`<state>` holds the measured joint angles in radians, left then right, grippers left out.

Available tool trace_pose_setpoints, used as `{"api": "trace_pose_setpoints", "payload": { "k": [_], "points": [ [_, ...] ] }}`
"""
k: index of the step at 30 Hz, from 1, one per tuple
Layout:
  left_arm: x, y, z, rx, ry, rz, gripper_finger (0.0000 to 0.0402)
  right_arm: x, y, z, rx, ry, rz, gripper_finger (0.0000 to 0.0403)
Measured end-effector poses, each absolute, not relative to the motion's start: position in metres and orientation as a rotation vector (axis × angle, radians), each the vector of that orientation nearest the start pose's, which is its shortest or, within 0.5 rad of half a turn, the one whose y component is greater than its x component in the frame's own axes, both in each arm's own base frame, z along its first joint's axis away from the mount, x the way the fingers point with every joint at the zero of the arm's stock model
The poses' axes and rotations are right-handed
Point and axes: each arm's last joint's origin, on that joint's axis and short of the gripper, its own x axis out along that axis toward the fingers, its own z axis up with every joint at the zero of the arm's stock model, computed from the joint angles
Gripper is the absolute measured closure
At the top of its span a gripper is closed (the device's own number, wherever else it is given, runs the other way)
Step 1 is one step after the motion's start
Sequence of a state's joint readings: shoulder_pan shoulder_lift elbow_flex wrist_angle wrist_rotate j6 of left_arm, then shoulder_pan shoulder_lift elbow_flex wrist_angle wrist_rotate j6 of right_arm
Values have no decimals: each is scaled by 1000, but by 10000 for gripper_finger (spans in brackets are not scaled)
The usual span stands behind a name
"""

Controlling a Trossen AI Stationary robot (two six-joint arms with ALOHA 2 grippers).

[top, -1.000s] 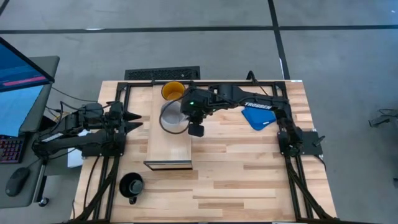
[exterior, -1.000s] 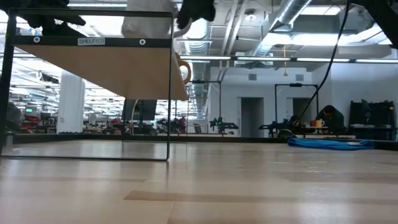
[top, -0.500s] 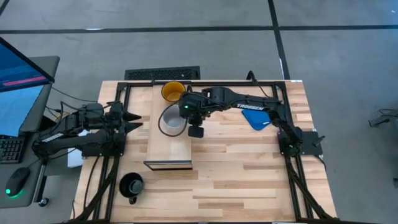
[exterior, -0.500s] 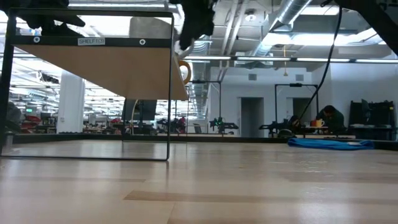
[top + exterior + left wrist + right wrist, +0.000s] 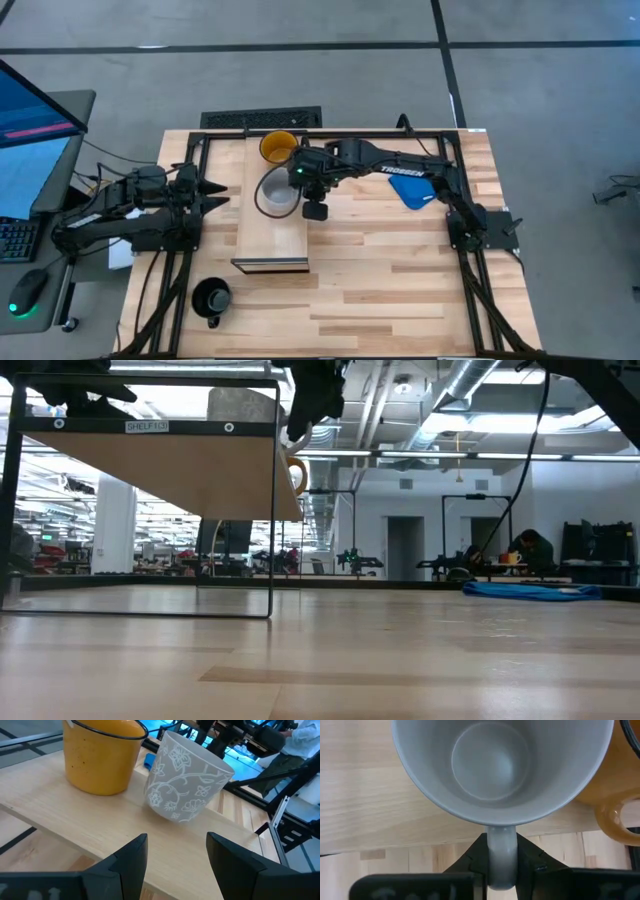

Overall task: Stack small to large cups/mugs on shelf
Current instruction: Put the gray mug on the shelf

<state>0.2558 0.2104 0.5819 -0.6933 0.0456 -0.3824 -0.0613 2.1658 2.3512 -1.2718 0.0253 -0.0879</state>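
Observation:
A white mug (image 5: 277, 192) with a flower pattern (image 5: 187, 777) is over the middle of the pale wood shelf (image 5: 272, 240). My right gripper (image 5: 301, 191) is shut on its handle. A yellow-orange mug (image 5: 279, 146) stands on the shelf's far end, close behind the white mug (image 5: 102, 752). A black mug (image 5: 211, 298) stands on the tabletop near the front left. My left gripper (image 5: 218, 193) is open and empty just left of the shelf, pointing at the two mugs (image 5: 177, 855). My right gripper pinches the white mug's handle (image 5: 501, 847) between its two fingers, on the mug's right side. The fingers point down at it from above. The mug's mouth is up and it tilts a little. Whether its base (image 5: 167, 812) touches the shelf, I cannot tell.
A flat blue object (image 5: 415, 187) lies on the table right of the shelf, under my right arm. A dark grille (image 5: 262, 119) lies at the table's far edge. The shelf stands on a thin black frame (image 5: 272, 510). A person (image 5: 530, 550) sits far off in the room.
My right gripper has carried the white mug down toward the shelf top and a little toward the table's left edge, still shut on its handle. In the last half second it has kept nearly still.

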Motion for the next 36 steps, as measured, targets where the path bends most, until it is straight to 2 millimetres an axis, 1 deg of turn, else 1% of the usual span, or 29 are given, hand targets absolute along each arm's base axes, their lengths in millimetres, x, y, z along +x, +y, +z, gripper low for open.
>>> {"api": "trace_pose_setpoints", "payload": {
  "k": [8,16,24,36],
  "points": [
    [58,14,273,-426,275,267,208,441,-34,341,-52,1089,-46,336],
    [58,14,273,-431,274,268,208,440,-33,340,-53,1107,-38,336],
    [58,14,273,-431,272,268,208,433,-33,337,-65,1182,-27,336],
    [58,14,273,-448,270,270,208,434,-31,337,-83,1177,-12,336]
  ]
}}
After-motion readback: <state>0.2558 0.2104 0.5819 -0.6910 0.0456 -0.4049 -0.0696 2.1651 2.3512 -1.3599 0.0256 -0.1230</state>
